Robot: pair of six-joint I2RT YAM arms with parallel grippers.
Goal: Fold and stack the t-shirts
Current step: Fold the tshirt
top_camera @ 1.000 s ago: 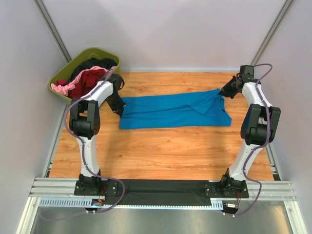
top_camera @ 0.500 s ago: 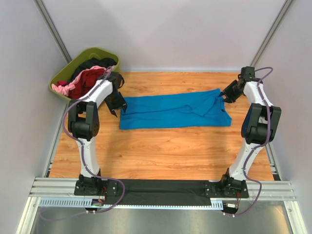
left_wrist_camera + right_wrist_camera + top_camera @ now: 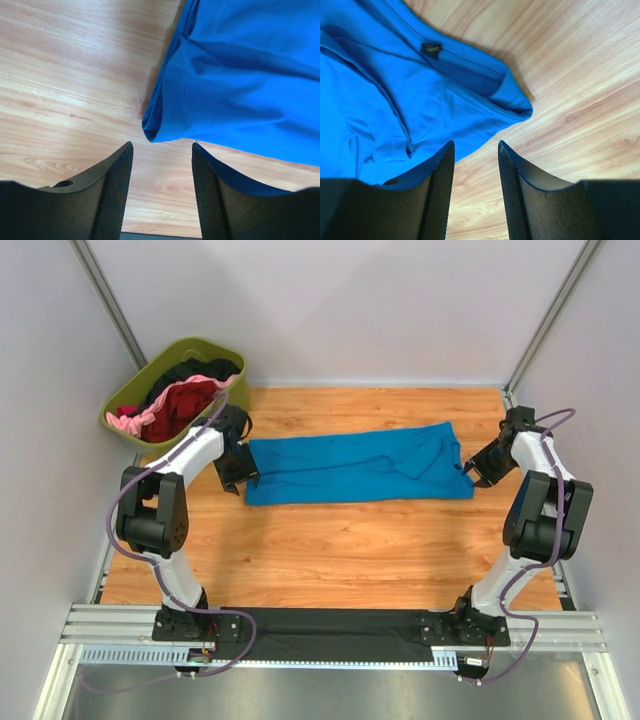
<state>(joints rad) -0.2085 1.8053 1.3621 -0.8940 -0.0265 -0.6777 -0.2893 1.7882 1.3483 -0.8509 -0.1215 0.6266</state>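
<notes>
A bright blue t-shirt (image 3: 355, 466) lies folded into a long strip across the wooden table (image 3: 330, 540). My left gripper (image 3: 238, 472) hovers at its left end, open, with only bare wood between the fingers. In the left wrist view the shirt's folded corner (image 3: 157, 131) sits just beyond the left gripper (image 3: 162, 150). My right gripper (image 3: 478, 468) is at the shirt's right end, open and empty. The right wrist view shows the collar with its label (image 3: 431, 49) ahead of the right gripper (image 3: 476, 147). More t-shirts, dark red (image 3: 185, 400), pink and black, fill the tub.
An olive-green tub (image 3: 125, 395) stands at the table's back left corner, close to my left arm. Grey walls enclose the table on three sides. A metal rail (image 3: 330, 625) with both arm bases runs along the near edge.
Both grippers have opened and let go of the blue shirt's ends. Each has drawn back toward me along the shirt's end; the shirt now lies flat on the table.
</notes>
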